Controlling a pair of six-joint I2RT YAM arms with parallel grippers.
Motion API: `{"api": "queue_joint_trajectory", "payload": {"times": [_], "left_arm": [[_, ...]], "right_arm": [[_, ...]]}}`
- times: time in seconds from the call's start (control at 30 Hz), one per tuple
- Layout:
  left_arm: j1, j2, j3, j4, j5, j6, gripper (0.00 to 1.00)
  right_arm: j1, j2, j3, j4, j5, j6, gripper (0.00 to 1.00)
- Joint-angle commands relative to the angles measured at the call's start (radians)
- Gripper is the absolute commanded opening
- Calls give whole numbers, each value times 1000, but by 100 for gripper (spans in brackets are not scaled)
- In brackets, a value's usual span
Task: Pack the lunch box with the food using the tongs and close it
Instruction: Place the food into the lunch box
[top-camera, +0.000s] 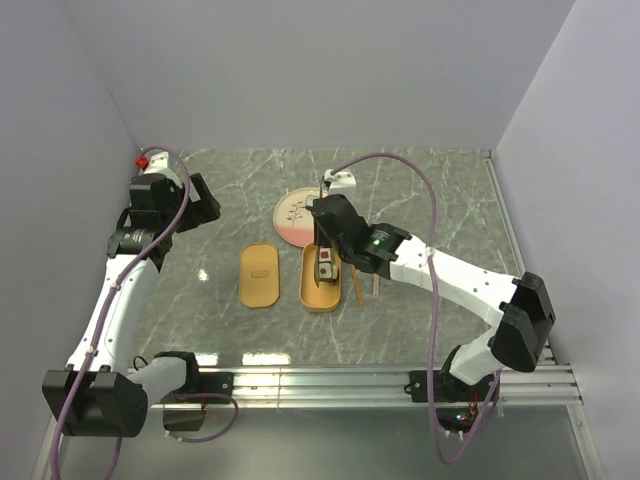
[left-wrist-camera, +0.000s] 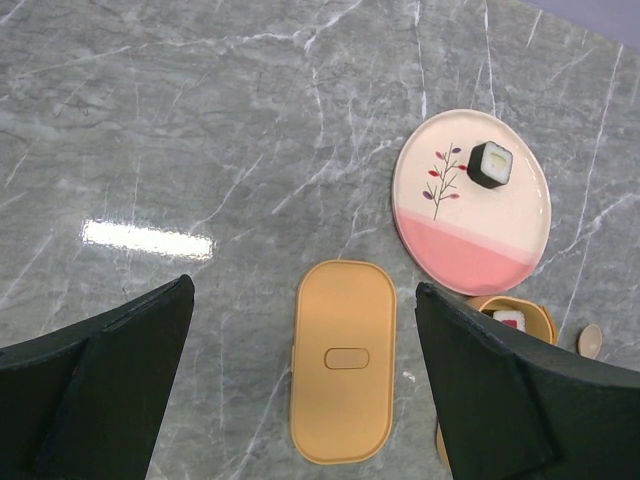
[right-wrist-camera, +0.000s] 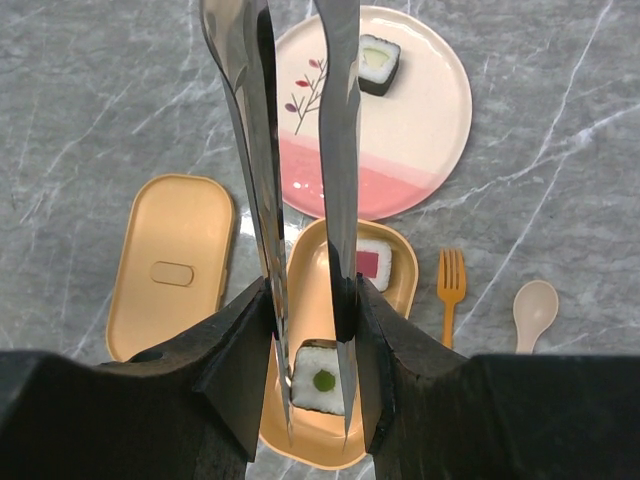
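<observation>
Two rolls (right-wrist-camera: 322, 378) sit in the lunch box (right-wrist-camera: 305, 290); right jaws clamp the tongs (right-wrist-camera: 340, 200) (tips seemingly straddling one), left jaws apart.

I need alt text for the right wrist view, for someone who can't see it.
The right hand grips metal tongs whose tips straddle a sushi piece inside the open lunch box, beside a second piece. The lid lies left; one piece remains on the plate.
</observation>
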Motion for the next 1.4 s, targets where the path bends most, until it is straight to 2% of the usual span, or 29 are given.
{"api": "queue_joint_trajectory", "payload": {"times": [0.0, 1.0, 1.17, 1.37], "left_arm": [[-5, -17, 3, 10, 8, -6, 99], [-8, -14, -13, 15, -6, -3, 99], [-7, -14, -15, 15, -12, 0, 100], [-7, -16, -16, 15, -15, 0, 99]], "right_arm": [[4, 13, 5, 14, 10, 16, 18], [-12, 99, -41, 2, -30, 33, 18], [-17, 107, -38, -3, -31, 34, 21], [-17, 110, -35, -8, -24, 36, 31]]}}
